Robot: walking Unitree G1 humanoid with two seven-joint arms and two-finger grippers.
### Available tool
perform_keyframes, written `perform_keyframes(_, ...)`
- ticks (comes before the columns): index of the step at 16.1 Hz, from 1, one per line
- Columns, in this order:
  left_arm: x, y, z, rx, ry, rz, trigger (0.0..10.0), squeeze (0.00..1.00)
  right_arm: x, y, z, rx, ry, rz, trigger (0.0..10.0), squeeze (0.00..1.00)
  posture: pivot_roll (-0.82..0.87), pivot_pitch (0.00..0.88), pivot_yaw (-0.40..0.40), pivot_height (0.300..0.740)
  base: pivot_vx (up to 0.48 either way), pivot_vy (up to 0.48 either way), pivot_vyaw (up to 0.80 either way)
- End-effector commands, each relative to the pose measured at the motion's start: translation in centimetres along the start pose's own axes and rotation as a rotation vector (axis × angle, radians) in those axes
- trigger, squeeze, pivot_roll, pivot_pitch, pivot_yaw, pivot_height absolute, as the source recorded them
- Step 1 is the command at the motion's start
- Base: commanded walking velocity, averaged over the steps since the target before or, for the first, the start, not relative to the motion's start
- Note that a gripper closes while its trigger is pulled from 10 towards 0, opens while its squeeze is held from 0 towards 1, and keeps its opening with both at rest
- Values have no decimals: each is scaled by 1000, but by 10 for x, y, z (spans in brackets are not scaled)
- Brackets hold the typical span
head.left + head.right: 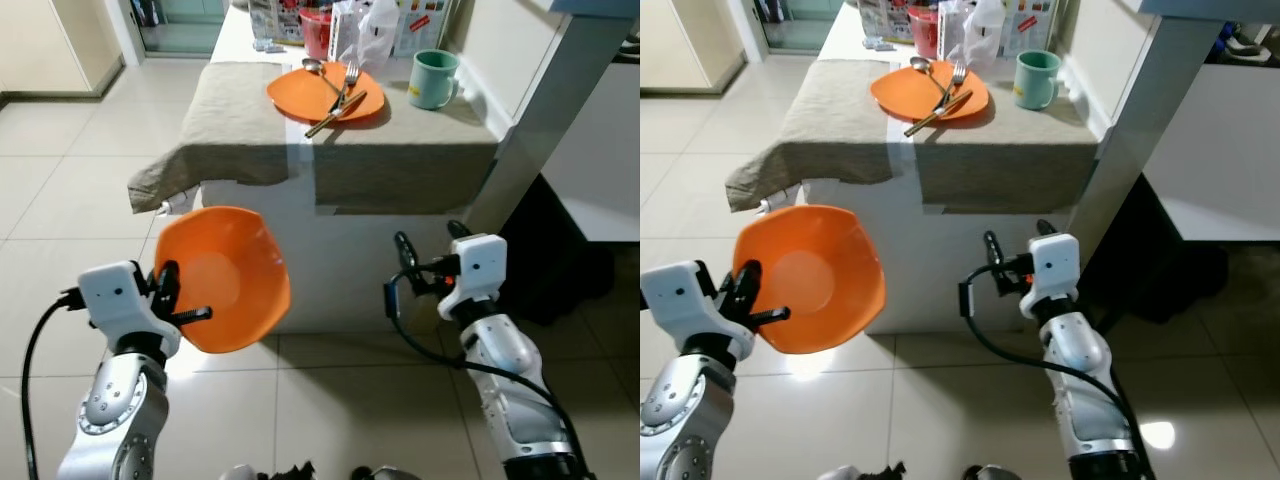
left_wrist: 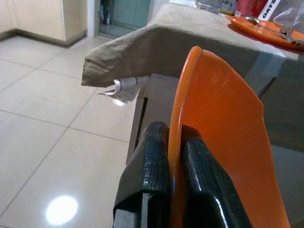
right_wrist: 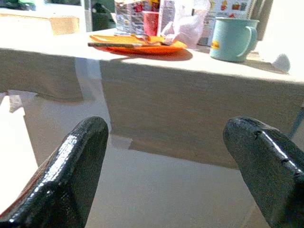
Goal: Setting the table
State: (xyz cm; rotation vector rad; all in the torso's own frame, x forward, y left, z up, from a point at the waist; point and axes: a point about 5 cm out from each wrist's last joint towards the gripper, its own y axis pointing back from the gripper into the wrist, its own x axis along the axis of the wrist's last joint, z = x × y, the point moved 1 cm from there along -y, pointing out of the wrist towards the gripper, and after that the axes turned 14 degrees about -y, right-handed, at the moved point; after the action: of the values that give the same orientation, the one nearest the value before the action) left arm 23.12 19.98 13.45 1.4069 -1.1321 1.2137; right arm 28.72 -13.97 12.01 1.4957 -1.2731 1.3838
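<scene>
My left gripper is shut on the rim of an orange bowl, held tilted in the air in front of the table, below its edge. Both black fingers pinch the bowl's rim. On the table's beige cloth lies an orange plate carrying a spoon, a fork and a knife. A teal mug stands to the plate's right. My right gripper hangs open and empty before the table's front face, its fingers wide apart.
Packets, a red cup and a plastic bag crowd the table's far end. A grey post rises at the table's right corner, with a white counter beyond. Tiled floor stretches to the left.
</scene>
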Motion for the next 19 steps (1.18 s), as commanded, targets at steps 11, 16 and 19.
perform_keyframes(11, 11, -9, 19, -41, -12, 49, 0, 0, 8, -9, 1, 255, 44, -100, 10000, 0, -46, 61, -5, 740, 24, -452, 0)
perform_keyframes(16, 13, -18, 24, -39, -37, 39, 0, 0, 12, -14, 5, 263, 55, -99, 10000, 0, -52, 63, -3, 740, 299, -373, 0)
perform_keyframes(19, 10, -23, 27, -48, -50, 26, 0, 0, 9, -12, 1, 271, 48, -108, 10000, 0, -60, 63, 1, 740, 363, -311, 0)
